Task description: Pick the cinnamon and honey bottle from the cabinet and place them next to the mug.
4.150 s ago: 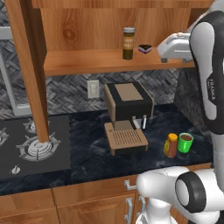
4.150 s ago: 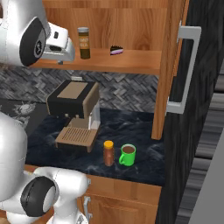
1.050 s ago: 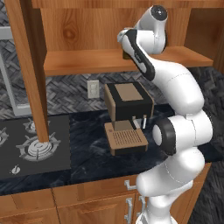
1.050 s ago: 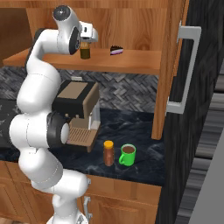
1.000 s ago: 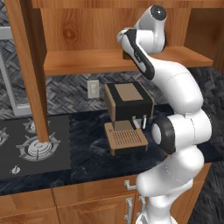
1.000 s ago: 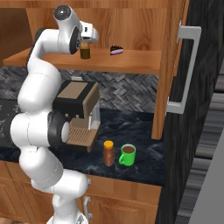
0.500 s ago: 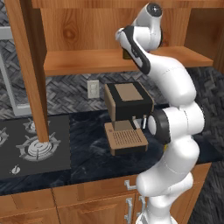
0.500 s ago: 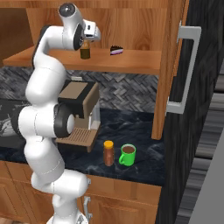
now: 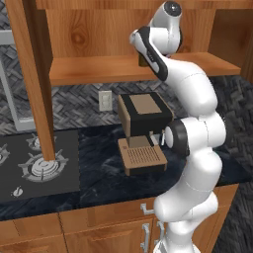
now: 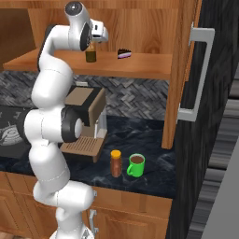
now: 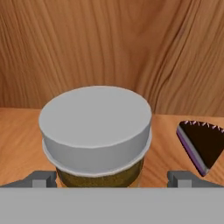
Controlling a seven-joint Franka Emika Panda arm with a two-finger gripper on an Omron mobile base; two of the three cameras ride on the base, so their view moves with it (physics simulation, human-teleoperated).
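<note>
- The end effector [image 11: 112,177] is sitting at the bottom of the hand view, its two grey fingertips [image 11: 41,178] spread wide on either side of the cinnamon [image 11: 96,131]; a gap is showing on both sides, so it is not gripping the jar.
- The cinnamon is filling the centre of the hand view, its grey lid facing the camera with a strip of olive-brown body below; no label or writing is readable on it.
- In the right base view the cinnamon [image 10: 91,55] is standing upright on the shelf of the cabinet [image 10: 140,65] in the upper left of the frame, with the white hand right at it.
- In the left base view the arm is reaching to the upper centre of the frame, covering most of the jar [image 9: 143,61] against the cabinet [image 9: 94,69].
- A small dark purple-edged slice of cake [image 10: 124,53] is sitting on the same shelf just right of the cinnamon, apart from it; it is appearing at the right edge of the hand view [image 11: 203,142].
- The honey bottle [image 10: 115,163] is standing upright on the dark desk [image 10: 149,140] in the lower centre of the right base view, just left of the green mug [image 10: 136,165].
- A brown and black coffee machine [image 9: 142,131] is sitting on the desk below the shelf, in the middle of the left base view.
- No brand or text can be made out anywhere.
</note>
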